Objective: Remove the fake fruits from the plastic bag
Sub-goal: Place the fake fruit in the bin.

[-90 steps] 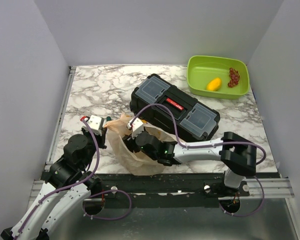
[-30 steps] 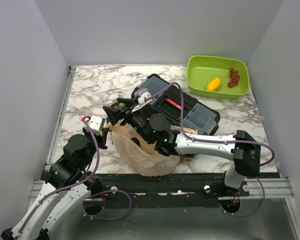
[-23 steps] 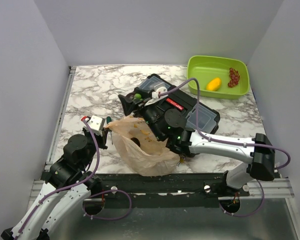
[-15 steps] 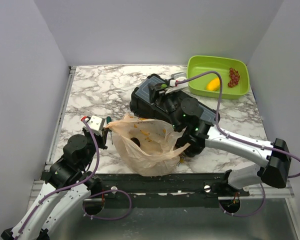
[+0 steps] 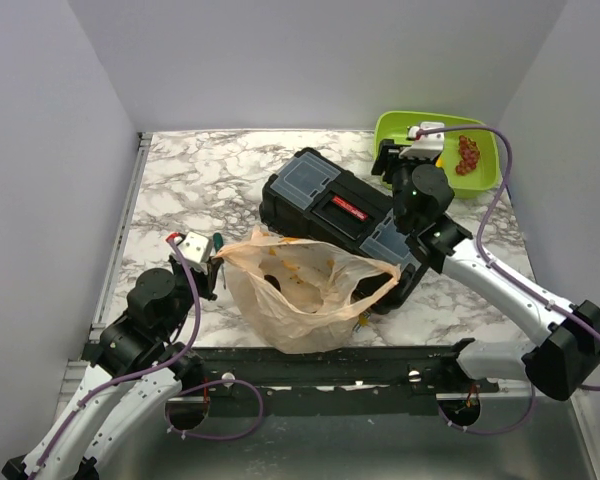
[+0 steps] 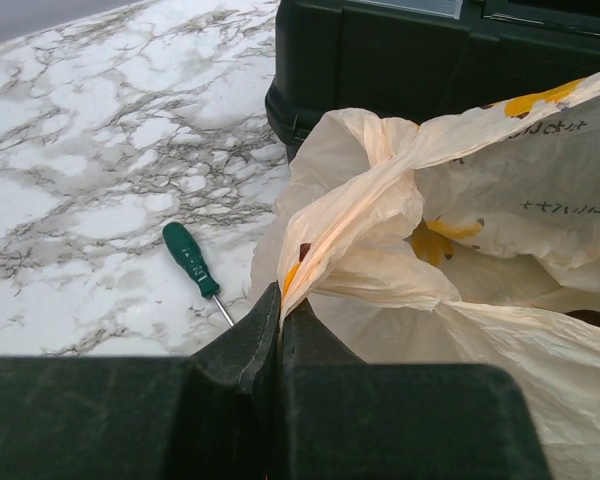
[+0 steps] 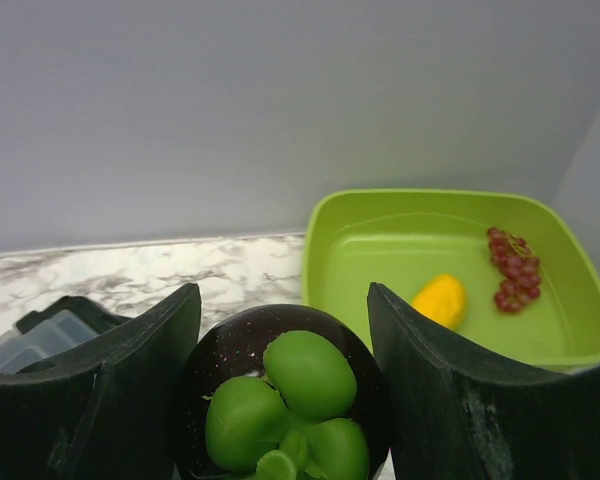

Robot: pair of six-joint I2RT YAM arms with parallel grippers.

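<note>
Tan, crinkly film printed with orange-yellow banana shapes: the plastic bag (image 5: 305, 292) (image 6: 460, 250) lies open-mouthed on the marble table (image 5: 200, 170), against the front of the black toolbox (image 5: 330, 200) (image 6: 400, 60). The left wrist view catches a line of small dark writing on the bag, upside down and too fine to read. The toolbox lid carries one red label (image 5: 348, 208) with pale lettering, unreadable from above.

One dark purple fruit (image 7: 280, 400) with green leaves sits clamped in the right gripper (image 5: 385, 162) (image 7: 280, 340), jaws wide around it, up near the left rim of the green tray (image 5: 480, 180) (image 7: 380, 250). In the tray lie one yellow fruit (image 7: 440, 298) and one cluster of red grapes (image 5: 468, 153) (image 7: 512, 270). One green-handled screwdriver (image 5: 217, 240) (image 6: 190, 258) lies beside the bag. One dark round shape (image 5: 271, 283) shows inside the bag; what it is cannot be told.

The left gripper (image 5: 212, 262) (image 6: 280, 320) has its jaws pressed together on a pinch of the bag's rim.

Only the right wrist view shows the held fruit; from above the right arm covers it and most of the yellow one.
</note>
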